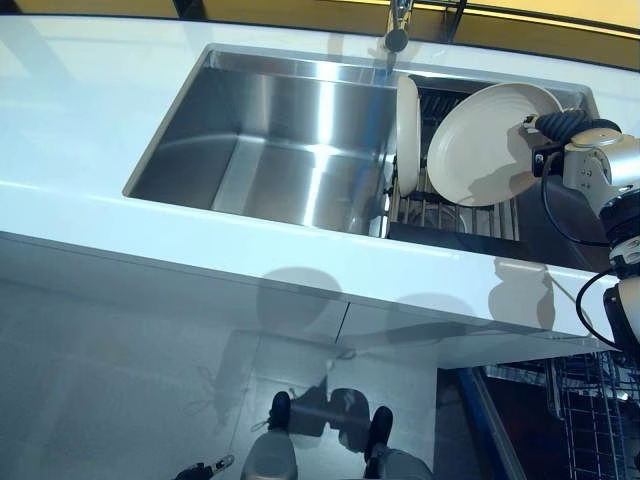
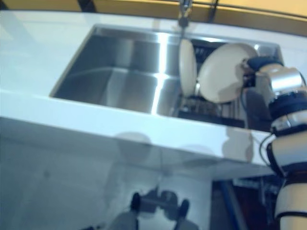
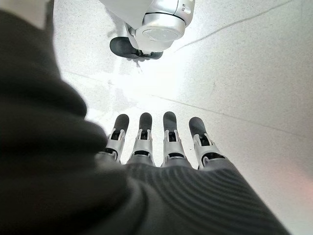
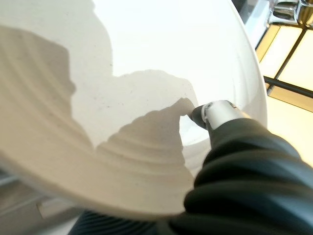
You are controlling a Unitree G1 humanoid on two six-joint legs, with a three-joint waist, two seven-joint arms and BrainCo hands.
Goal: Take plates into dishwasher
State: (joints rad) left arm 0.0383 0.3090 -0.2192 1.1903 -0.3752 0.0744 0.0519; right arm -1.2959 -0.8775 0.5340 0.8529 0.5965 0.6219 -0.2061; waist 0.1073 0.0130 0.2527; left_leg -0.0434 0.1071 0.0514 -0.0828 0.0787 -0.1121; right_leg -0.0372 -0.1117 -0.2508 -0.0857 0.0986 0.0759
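Right hand pinches the tilted plate at its rim, upper right over the sink rack, lifted clear of the second upright plate; left hand hangs relaxed, fingers straight.

Open basin to our right hand's left, rack nearly empty

Beside our right hand, its plate nearly meets an upright plate in the rack; beyond that, the sink lies open, faucet overhead.
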